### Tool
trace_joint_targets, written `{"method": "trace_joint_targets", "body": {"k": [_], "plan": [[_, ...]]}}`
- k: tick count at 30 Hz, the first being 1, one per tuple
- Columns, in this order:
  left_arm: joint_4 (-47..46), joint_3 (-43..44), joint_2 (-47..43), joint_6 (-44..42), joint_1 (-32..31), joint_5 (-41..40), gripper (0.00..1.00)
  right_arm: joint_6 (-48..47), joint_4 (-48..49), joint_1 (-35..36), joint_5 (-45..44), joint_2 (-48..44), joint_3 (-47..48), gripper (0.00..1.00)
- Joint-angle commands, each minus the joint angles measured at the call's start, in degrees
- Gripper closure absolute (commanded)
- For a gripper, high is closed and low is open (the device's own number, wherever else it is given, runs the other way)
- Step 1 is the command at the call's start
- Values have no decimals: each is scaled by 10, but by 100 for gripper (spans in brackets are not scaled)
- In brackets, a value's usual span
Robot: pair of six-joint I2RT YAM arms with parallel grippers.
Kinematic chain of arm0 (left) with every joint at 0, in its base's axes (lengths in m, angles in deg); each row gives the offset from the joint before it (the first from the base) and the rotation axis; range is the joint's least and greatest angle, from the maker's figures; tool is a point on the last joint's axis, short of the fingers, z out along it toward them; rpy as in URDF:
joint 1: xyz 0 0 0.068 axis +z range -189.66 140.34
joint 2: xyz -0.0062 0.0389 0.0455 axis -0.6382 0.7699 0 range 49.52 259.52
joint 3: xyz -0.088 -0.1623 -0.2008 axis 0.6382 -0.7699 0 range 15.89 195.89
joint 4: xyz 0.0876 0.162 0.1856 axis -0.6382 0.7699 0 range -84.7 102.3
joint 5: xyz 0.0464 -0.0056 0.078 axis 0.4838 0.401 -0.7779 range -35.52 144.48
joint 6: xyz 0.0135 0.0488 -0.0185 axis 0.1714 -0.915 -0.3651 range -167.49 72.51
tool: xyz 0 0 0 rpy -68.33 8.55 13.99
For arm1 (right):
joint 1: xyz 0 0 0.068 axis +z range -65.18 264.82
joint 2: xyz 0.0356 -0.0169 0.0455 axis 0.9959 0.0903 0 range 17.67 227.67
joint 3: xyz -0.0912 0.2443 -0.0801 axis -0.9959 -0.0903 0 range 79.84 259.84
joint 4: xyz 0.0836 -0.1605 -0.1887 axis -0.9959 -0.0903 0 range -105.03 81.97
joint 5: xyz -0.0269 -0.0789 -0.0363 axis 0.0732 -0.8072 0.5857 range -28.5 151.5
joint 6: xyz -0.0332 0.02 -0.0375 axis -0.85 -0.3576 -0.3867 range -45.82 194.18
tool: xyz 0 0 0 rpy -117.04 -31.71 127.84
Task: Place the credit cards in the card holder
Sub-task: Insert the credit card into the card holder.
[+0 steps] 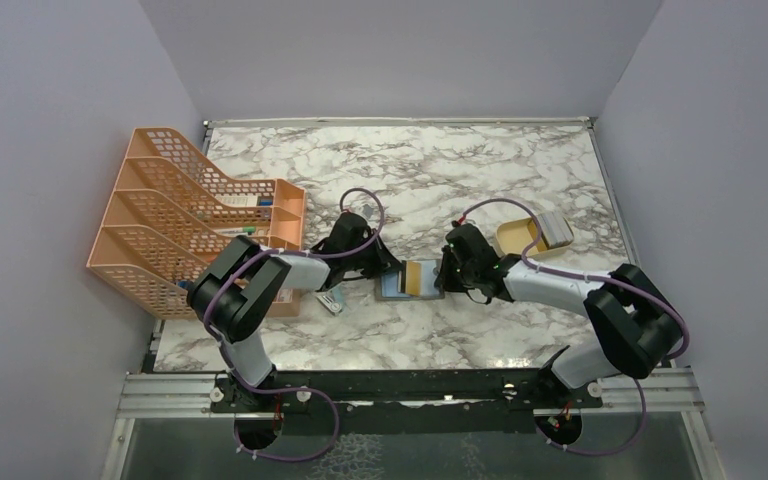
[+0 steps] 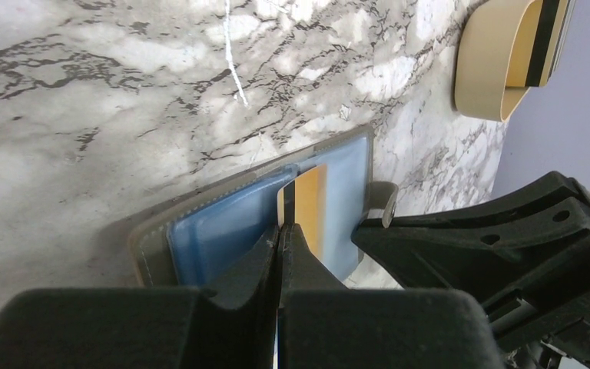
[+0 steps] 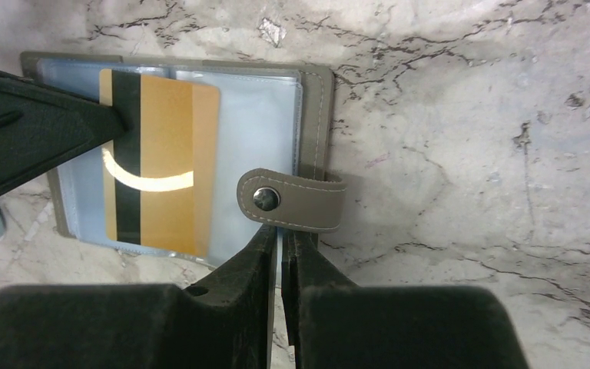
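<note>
Card holder (image 3: 261, 115) lay open on the marbled worktop (image 1: 460, 180), its light blue pockets facing up, between our two arms. One gold credit card (image 3: 165, 154) with a black stripe was tilted, its far edge tucked into the right-hand pocket. Our left gripper (image 2: 280, 228) was fully closed with the card's striped end pinched between its fingertips. Our right gripper (image 3: 283, 234) stood almost closed, a thin slit left between its fingers, the tips at the holder's edge just beside the snap tab (image 3: 296, 201); whether they pinched that edge we could not tell. Off to the right, apart from the holder, sat a tan tray (image 1: 512, 240) with more cards (image 1: 553, 229), and an orange mesh rack (image 1: 175, 220) stood at the far left.
</note>
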Motion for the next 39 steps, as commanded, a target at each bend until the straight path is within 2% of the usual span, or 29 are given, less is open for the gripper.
{"method": "trace_joint_targets", "body": {"k": [1,13,34,37,39], "plan": [[-10,-21,-11,8,-4,-41,100,53,29,5,54,0,-29,92],[-36,-38,-12,9,-13,-23,100,66,39,4,65,11,-29,92],[-23,12,39,-32,-27,51,99,1,36,5,37,10,17,91],[-18,18,37,-34,-26,51,79,0,27,5,32,11,22,90],[-1,23,23,-41,-25,42,68,0,0,4,24,5,34,88]]}}
